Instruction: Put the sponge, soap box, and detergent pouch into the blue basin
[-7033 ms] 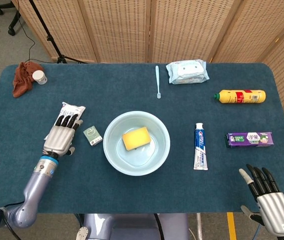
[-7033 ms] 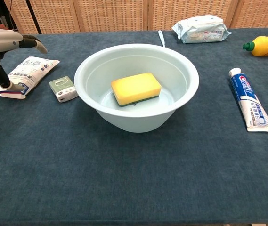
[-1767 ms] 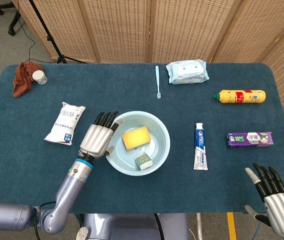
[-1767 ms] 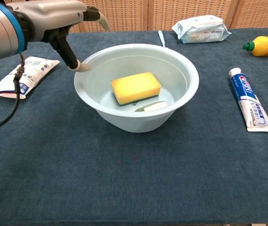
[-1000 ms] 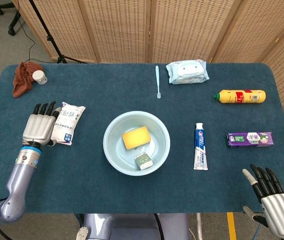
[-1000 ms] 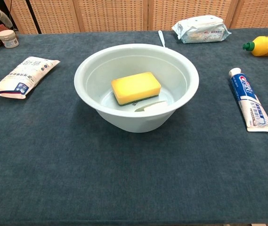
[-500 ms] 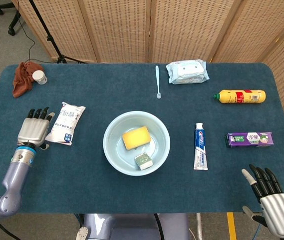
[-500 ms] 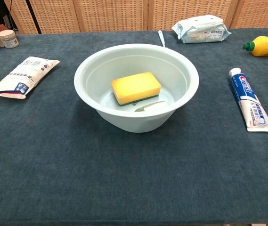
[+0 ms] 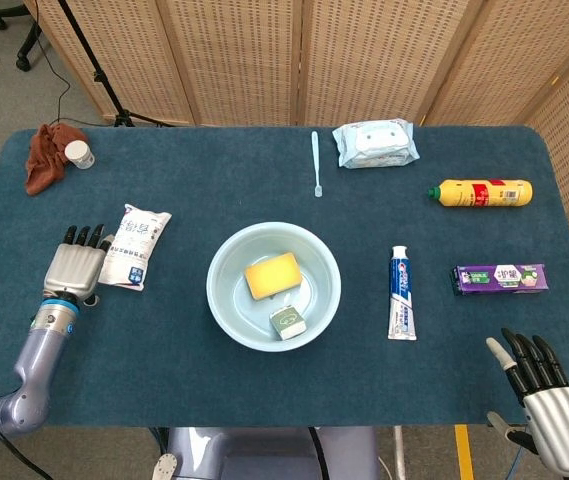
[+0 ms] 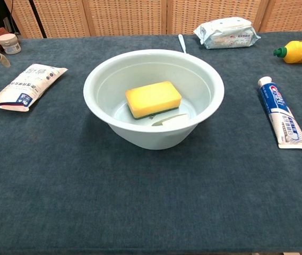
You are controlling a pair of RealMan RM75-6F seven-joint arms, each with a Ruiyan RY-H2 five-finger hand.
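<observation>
Last item: left robot hand lined up beside the detergent pouch, nothing picked up yet

The sponge (image 9: 272,275) and the soap box (image 9: 286,321) already lie in the blue basin (image 9: 226,315) at the middle of the desk (image 9: 284,390), so only the detergent pouch (image 9: 130,247) is left, flat on the cloth toward the desk's left edge; the left robot hand (image 9: 74,268) sits just beside the pouch's outer side, fingers extended and apart, holding nothing, and whether it touches the pouch I cannot tell. The right robot hand (image 9: 544,395) waits spread and empty off the near right corner. The next move looks like closing the fingers round the pouch's edge, a hard grab on a flat, limp pack, then lifting it clear and carrying it over the basin rim
</observation>
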